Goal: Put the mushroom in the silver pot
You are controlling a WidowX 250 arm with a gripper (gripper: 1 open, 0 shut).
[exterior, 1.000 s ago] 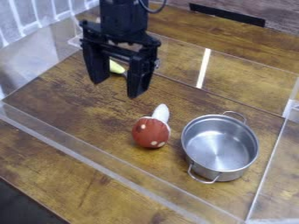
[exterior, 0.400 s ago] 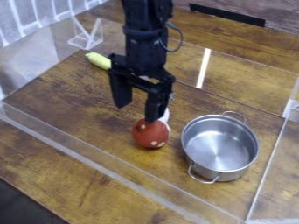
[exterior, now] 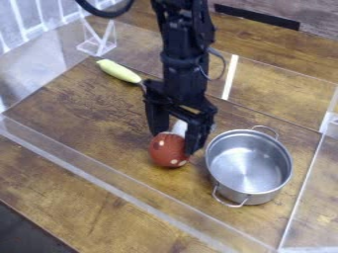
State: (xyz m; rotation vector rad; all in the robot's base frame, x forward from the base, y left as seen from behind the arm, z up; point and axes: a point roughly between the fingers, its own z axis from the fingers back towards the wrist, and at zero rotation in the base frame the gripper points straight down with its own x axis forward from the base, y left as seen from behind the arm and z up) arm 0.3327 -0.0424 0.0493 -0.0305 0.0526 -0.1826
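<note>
The spread hand (exterior: 181, 136) hangs just above the mushroom (exterior: 169, 148), which lies beneath it on the worktop (exterior: 79, 148), cap toward the camera, stem pointing away; its fingers should close across that stem-to-cap axis.

Pot (exterior: 247, 166): metal, silver-grey, smooth, with bright reflections on the inner wall; handles (exterior: 231, 198) of thin metal, likewise shiny. Table (exterior: 66, 183): wood, brown, with visible streaked grain and a low sheen. Mushroom (exterior: 169, 149): cap smooth in appearance, with small pale highlights or spots, which cannot be told apart; exact material cannot be determined. Arm (exterior: 183, 59): black, largely matt. Side panels (exterior: 117, 170): clear, smooth, with glossy edges; plastic or glass, cannot tell which.
</note>
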